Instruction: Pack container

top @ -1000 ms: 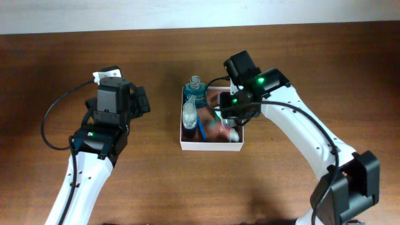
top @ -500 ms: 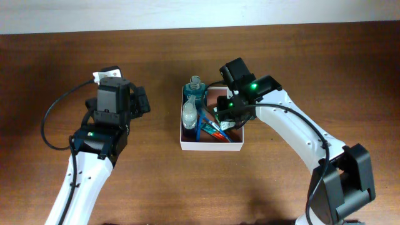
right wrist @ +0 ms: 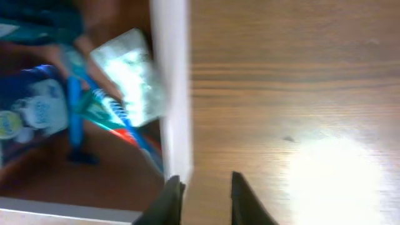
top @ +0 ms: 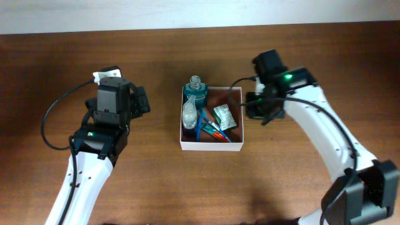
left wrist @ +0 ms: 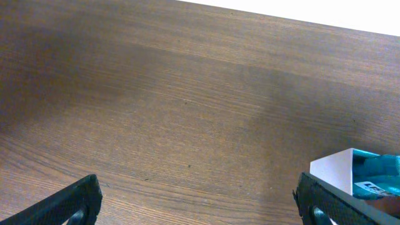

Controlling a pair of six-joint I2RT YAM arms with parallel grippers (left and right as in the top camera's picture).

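Note:
The container (top: 211,147), a square white-walled box with a reddish-brown inside, sits mid-table. It holds a blue bottle (top: 195,89), a clear bottle (top: 189,114), a toothpaste tube with a blue toothbrush (top: 212,129) and a pale green sachet (top: 224,117). My right gripper (top: 253,107) is nearly closed and empty just outside the box's right wall; the right wrist view shows its fingers (right wrist: 203,181) beside the white wall (right wrist: 170,94), with the sachet (right wrist: 131,75) inside. My left gripper (top: 142,100) is wide open and empty to the left of the box; its fingers (left wrist: 197,200) frame bare wood, with the box corner (left wrist: 334,172) at right.
The brown wooden table (top: 294,181) ends at a pale wall strip along the far edge (top: 200,12). No loose items lie on the wood outside the box.
My right gripper has moved right, past the container's right wall. The green sachet now lies uncovered in the box. The left arm has not moved.

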